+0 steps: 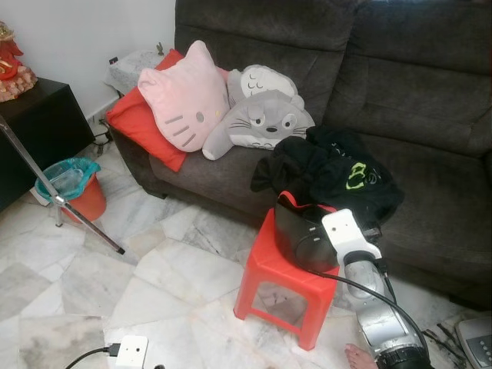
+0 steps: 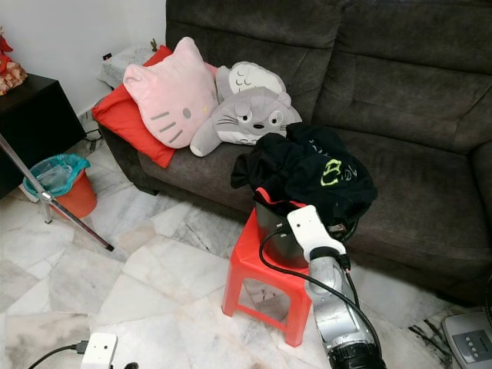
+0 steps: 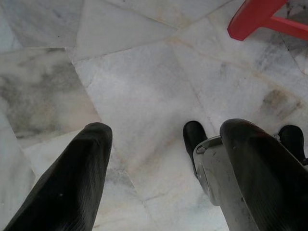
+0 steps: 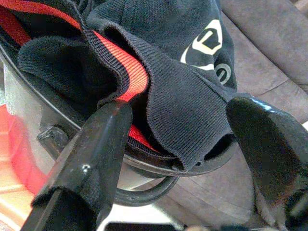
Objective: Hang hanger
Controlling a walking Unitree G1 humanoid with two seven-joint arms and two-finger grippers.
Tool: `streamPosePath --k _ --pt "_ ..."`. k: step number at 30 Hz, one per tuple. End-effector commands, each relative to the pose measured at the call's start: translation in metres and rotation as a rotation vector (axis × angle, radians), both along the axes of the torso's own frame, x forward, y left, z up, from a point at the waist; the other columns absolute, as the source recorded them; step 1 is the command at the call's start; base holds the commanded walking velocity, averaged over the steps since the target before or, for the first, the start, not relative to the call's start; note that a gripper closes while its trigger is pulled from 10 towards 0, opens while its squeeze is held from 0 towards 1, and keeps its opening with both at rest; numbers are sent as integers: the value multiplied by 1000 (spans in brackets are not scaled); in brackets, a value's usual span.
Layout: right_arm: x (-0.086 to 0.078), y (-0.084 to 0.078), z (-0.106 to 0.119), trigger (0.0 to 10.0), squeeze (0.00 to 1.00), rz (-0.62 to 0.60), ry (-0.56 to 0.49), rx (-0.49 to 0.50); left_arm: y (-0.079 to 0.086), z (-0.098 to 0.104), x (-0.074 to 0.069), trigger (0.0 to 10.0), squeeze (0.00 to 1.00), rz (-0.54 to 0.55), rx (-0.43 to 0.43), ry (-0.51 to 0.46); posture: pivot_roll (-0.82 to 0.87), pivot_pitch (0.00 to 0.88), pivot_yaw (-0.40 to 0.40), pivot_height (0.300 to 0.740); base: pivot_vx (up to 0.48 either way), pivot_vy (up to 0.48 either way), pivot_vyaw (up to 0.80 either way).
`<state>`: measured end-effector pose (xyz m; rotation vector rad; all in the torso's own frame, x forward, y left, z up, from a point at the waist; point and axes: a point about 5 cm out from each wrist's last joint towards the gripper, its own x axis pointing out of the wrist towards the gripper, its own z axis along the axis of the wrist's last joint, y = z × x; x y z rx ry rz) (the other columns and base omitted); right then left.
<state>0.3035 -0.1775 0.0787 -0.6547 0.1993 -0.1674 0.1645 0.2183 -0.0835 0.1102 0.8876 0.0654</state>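
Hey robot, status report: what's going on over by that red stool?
Right gripper open around dark garment in bucket on red stool. Left gripper open, idle over floor. No hanger clearly seen.

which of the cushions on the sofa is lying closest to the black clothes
The grey Totoro-shaped plush cushion, with whiskers and round eyes. It lies right beside the pile of black clothes, while the pink cat-face cushion and the red square cushion sit farther toward the sofa's end.
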Motion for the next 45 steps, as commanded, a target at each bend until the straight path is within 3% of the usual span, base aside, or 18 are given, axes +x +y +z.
streamPosePath --k 1,25,30,33,45 --pt "4 -3 2 10000 0 -20 -5 0 0 -2 -4 10000 0 7 2 19 -97 46 9 740 0 0 0" --pt "1 -22 7 10000 0 -157 -64 -43 1 -2 -4 10000 0 2 5 19 -99 46 14 740 0 0 0" --pt "-2 -25 -2 10000 0 -200 -18 15 1 -2 -3 10000 0 1 7 17 -94 47 13 740 0 0 0" --pt "-3 -24 -8 10000 0 -238 5 127 1 -2 -3 10000 0 1 7 18 -94 46 14 740 0 0 0" --pt "4 -17 -10 10000 0 -203 -17 174 1 -2 -3 10000 0 0 10 17 -92 44 14 740 0 0 0"
